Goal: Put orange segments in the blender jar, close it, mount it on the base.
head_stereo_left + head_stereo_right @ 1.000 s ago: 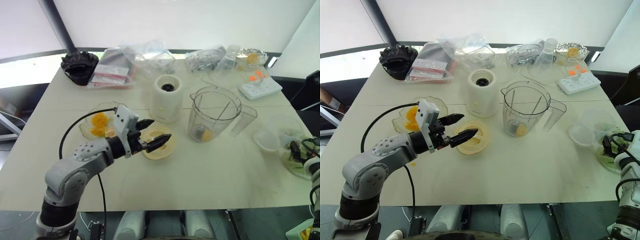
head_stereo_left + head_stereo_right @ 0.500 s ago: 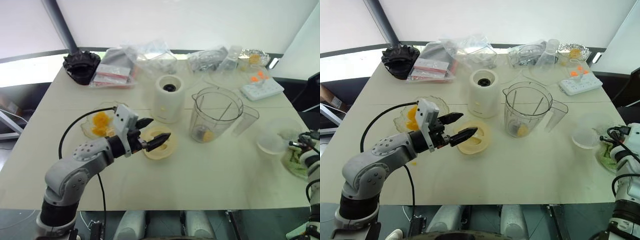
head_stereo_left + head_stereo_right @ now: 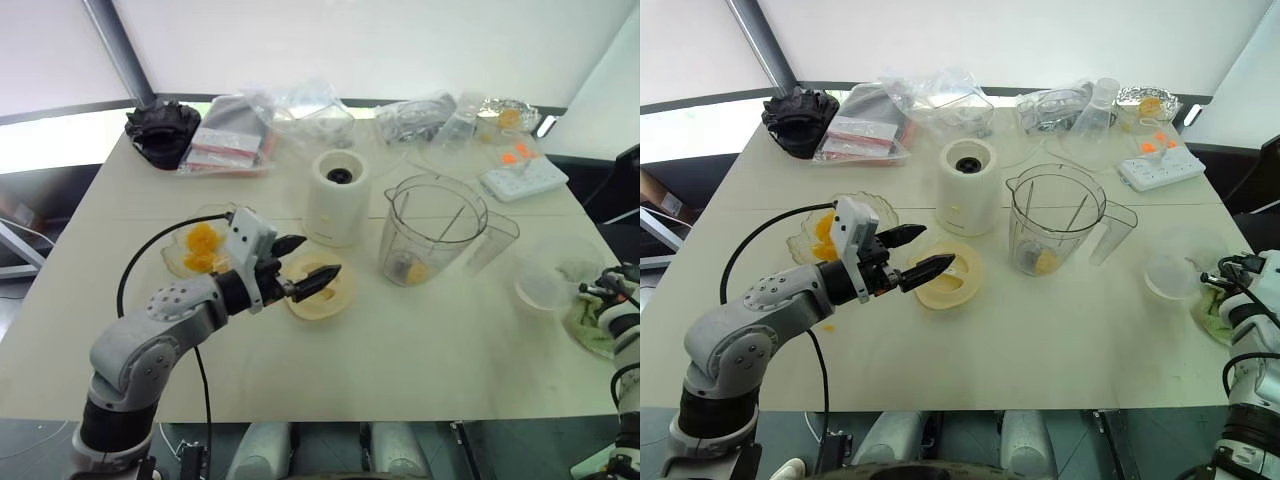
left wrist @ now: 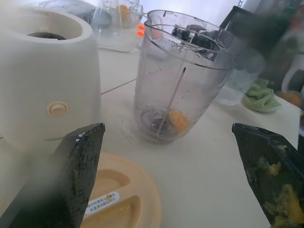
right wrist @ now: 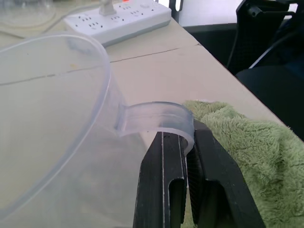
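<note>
Right gripper (image 5: 187, 156) pinched shut on the handle of a small clear plastic measuring cup (image 5: 52, 118), frame's right edge.
Left gripper (image 3: 305, 265) spread wide, empty, above round cream lid (image 3: 322, 298); tall clear blender jar (image 3: 432, 228) stands right of centre, one orange segment (image 4: 178, 121) at its bottom.

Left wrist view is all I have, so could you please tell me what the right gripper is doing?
Observer: The right gripper is shut on the handle tab of the clear measuring cup, at the table's right edge.
Operator: Thank you. Where are the loose orange segments?
Observer: The orange segments sit in a shallow glass bowl, just to the left of the open left gripper.
Operator: And which way does the jar's handle face?
Observer: The blender jar has its handle toward the robot's right.
</note>
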Tool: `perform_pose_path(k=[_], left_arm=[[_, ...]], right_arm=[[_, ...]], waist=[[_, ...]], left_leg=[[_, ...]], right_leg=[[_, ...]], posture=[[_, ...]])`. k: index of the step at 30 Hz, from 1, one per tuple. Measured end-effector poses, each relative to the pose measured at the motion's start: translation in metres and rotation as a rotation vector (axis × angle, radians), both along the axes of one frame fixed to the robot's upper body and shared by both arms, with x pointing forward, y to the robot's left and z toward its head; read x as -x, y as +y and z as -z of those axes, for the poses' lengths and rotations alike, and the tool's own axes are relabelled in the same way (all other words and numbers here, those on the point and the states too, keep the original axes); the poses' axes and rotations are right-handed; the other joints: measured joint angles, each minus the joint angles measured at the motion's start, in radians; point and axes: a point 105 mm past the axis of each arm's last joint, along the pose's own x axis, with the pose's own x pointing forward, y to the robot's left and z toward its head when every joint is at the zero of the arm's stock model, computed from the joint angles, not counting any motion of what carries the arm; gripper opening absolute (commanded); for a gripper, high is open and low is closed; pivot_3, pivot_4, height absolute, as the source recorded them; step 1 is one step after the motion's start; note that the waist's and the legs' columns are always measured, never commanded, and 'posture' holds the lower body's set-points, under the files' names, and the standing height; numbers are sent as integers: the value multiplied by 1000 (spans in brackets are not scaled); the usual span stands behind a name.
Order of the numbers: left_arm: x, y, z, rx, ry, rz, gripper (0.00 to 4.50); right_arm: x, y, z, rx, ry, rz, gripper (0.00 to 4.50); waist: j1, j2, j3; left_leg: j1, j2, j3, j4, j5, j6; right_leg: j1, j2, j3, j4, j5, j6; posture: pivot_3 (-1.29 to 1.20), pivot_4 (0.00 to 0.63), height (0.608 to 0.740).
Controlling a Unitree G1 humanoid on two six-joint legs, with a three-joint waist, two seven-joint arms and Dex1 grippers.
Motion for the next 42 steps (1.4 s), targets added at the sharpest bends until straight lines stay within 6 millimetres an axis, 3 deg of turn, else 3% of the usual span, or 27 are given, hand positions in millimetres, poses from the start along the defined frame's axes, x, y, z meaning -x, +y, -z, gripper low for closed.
perform_pose_path(k=[10,21,29,35,42], left_arm=[[0,8,0,-21,-13,19,4500],[0,13,2,-46,-24,22,4500],[-3,3,5,-32,-25,80,4500],[-11,-3,9,-30,-20,105,4500],[-19,-7,15,-29,-41,151,4500]], right_arm=[[-15,23,-1,-165,-155,-8,21],[-44,39,-46,-157,-280,-48,21],[-53,27,-125,22,-297,-142,21],[-53,28,-152,92,-266,-219,21],[-60,58,-198,235,-251,-409,21]], waist=[[-6,3,1],[-5,4,1],[1,5,1],[-3,5,2],[-5,6,2]], left_leg=[[-1,0,1,-2,0,0],[-1,0,2,-5,0,0],[-2,0,2,-9,0,0],[-2,0,4,-13,0,0],[-2,0,5,-14,0,0]], right_leg=[[-3,0,0,0,0,0],[-5,0,1,0,0,0],[-7,-1,1,-3,0,0],[-9,-1,1,-4,1,1],[-10,-1,1,-4,1,1]], posture=[[0,150,740],[0,150,740],[0,150,740],[0,150,740],[0,150,740]])
